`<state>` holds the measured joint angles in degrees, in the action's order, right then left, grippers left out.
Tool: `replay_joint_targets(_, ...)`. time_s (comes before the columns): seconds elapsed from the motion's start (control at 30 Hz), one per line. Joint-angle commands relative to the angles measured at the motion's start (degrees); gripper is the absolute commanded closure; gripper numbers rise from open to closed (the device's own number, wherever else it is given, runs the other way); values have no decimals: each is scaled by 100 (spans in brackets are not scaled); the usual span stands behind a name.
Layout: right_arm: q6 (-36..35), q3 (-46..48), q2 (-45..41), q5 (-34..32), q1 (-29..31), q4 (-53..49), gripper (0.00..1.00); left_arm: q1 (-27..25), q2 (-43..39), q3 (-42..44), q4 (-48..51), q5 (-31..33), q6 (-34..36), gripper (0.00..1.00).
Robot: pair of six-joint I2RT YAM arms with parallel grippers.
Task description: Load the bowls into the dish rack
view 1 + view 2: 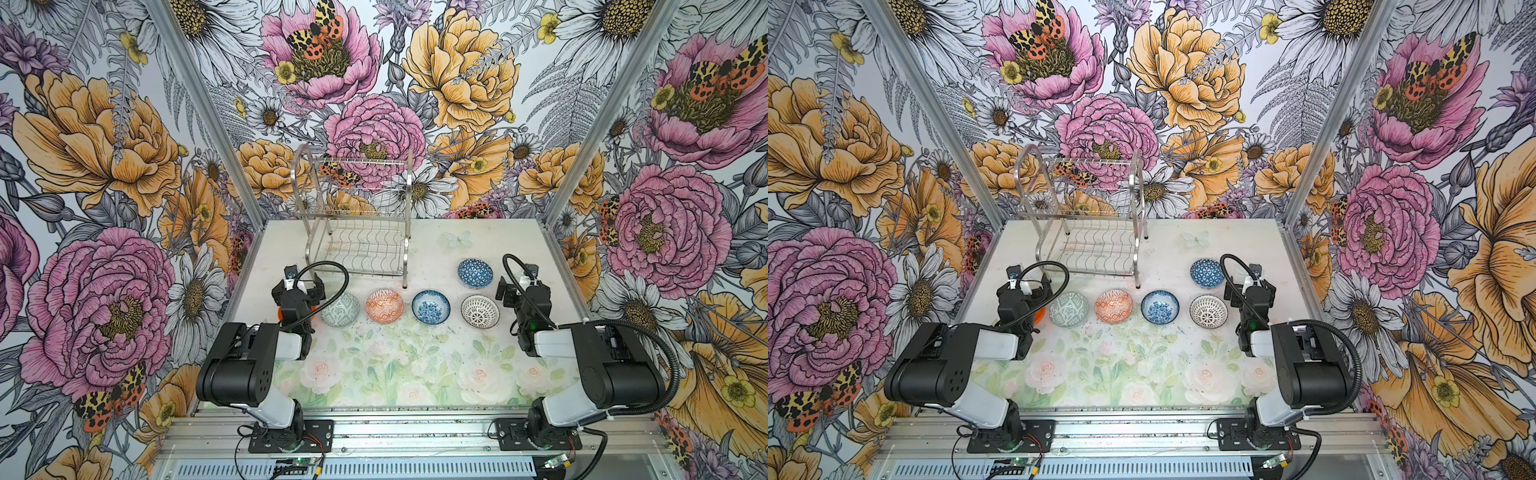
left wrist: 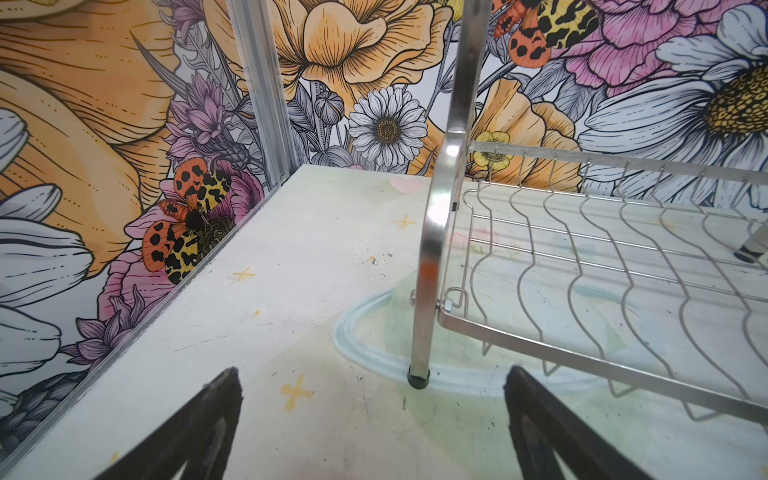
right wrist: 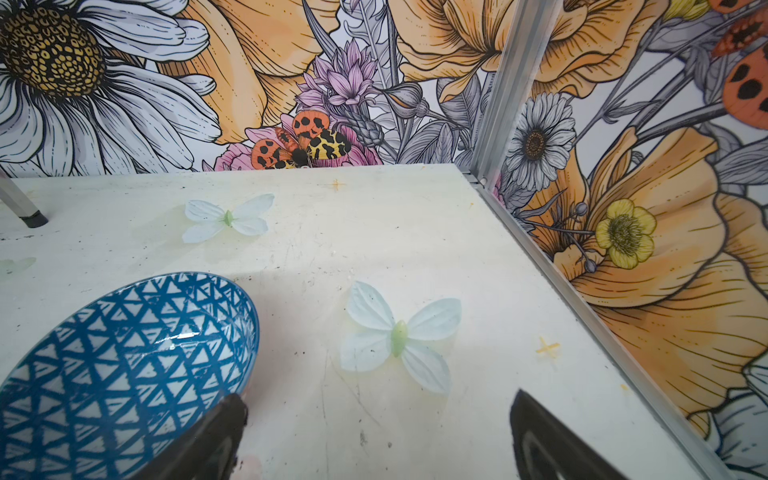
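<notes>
The left gripper is spread wide and holds nothing. It hovers over bare desk, with the front left leg of the dish rack just ahead of it. The right gripper is also spread wide and empty. The blue triangle-pattern bowl lies just beside one of its fingers. Whether they touch cannot be determined.

Bowls: four stand upright in a row across the middle of the desk, just in front of the rack. From the left arm's side these are the grey-green bowl, the orange-white bowl, the blue-white floral bowl and the black-white bowl. The triangle-pattern bowl stands behind the black-white one. An orange bowl is mostly hidden under the left arm.

Rack: silver wire, two tiers, arched band side frames, thin legs with dark feet. It stands at the rear left of the desk. Every visible bowl is on the desk, outside the rack.

Clearances: floral walls enclose the desk on three sides. Each gripper is near its own side wall. The floral-printed front of the desk is open.
</notes>
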<state>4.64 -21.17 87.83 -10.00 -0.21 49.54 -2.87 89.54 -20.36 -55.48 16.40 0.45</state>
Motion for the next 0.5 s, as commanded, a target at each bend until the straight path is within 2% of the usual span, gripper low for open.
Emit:
replay_joint_targets(0.0, 38, -116, 14, 95, -10, 29, 0, -24, -60, 6, -126, 6, 78, 1)
replay_joint_targets(0.37, 21, -105, -5, 47, -5, 65, 0, 165, -77, -74, 83, -194, -79, 1)
replay_joint_targets(0.4, 83, -140, -96, -220, 27, -68, 0, 152, -77, -66, 66, -160, -78, 1)
replay_joint_targets(0.47, 231, -126, -406, -592, 35, -344, 1, 36, -103, -21, -44, 378, -102, 1)
